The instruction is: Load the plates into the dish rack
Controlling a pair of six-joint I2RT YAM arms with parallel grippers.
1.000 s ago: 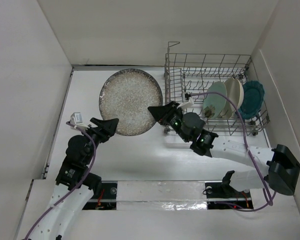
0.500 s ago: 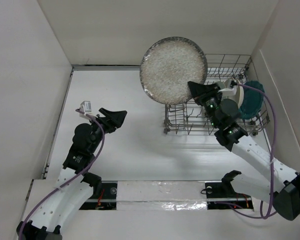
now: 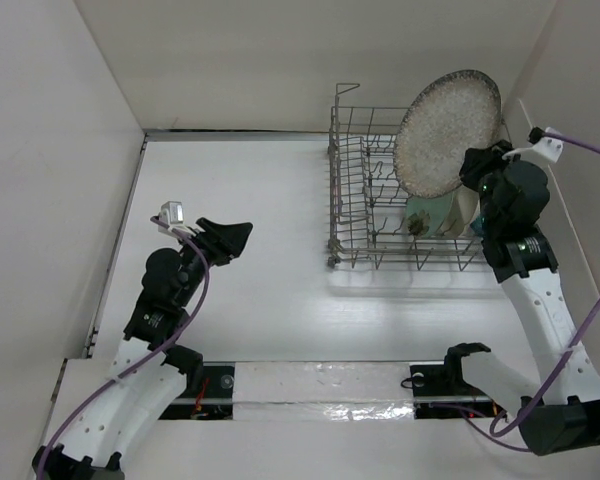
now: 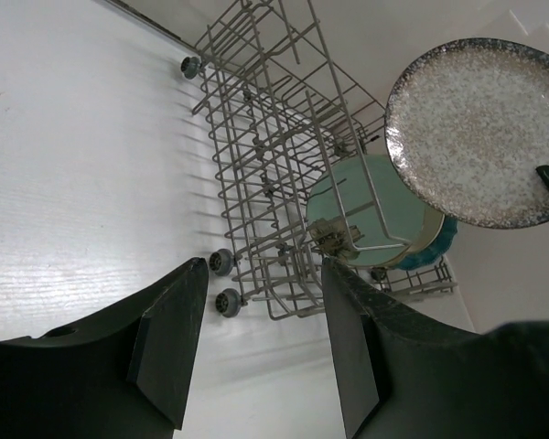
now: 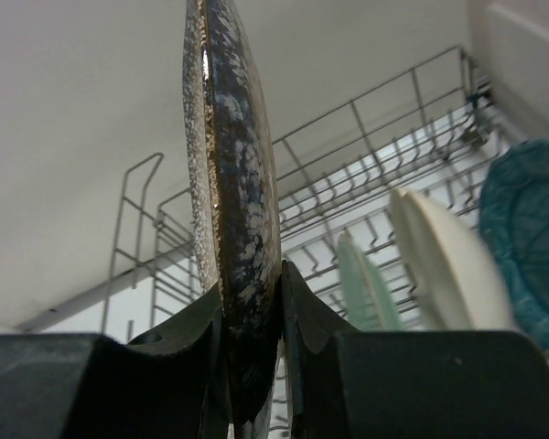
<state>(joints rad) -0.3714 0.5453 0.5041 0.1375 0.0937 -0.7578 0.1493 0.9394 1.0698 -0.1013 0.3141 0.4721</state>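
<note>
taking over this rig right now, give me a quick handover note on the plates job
Left pincer: open, empty, hovering over the table left of the dish rack.
Right pincer: shut on the rim of the speckled plate, held on edge above the rack's right half, not yet seated.
In the rack, on edge at the right end: mint green plate, cream plate, teal plate.
Done: three plates loaded.
Left: lower the speckled plate into a free slot, probably just left of the mint one, then release.
</note>
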